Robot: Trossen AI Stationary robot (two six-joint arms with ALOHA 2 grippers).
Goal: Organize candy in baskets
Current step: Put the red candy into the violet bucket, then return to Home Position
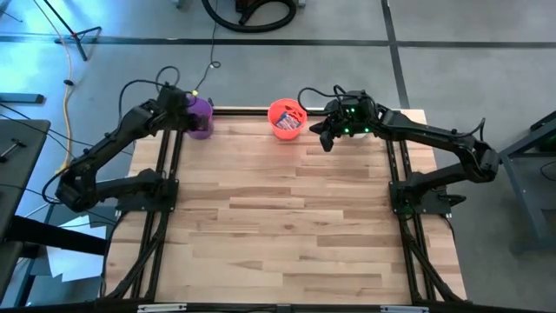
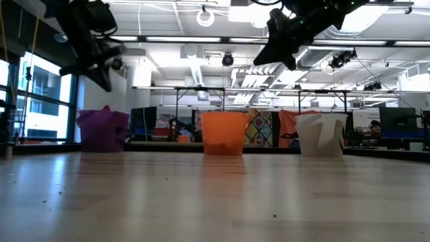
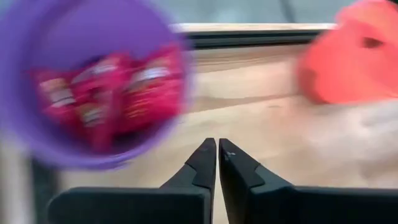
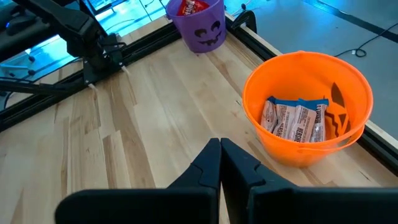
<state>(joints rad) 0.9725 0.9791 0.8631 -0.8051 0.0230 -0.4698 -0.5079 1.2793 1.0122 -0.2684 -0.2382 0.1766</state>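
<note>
The desk (image 1: 287,226) lies bare of loose candy, so the sorting looks all but finished. Along its far edge stand the purple bucket (image 1: 201,116) with red packets (image 4: 188,7) inside, the orange bucket (image 4: 308,106) holding blue-and-white bars (image 4: 293,120), and the white bucket (image 2: 321,134), hidden under the right arm from above. The left hand (image 3: 217,163) hangs over the purple bucket, fingers shut, holding nothing. The right hand (image 4: 220,163) hovers just beside the orange bucket, also shut and empty. The risk now: a careless swing clips a light bucket, tipping it off that edge.
</note>
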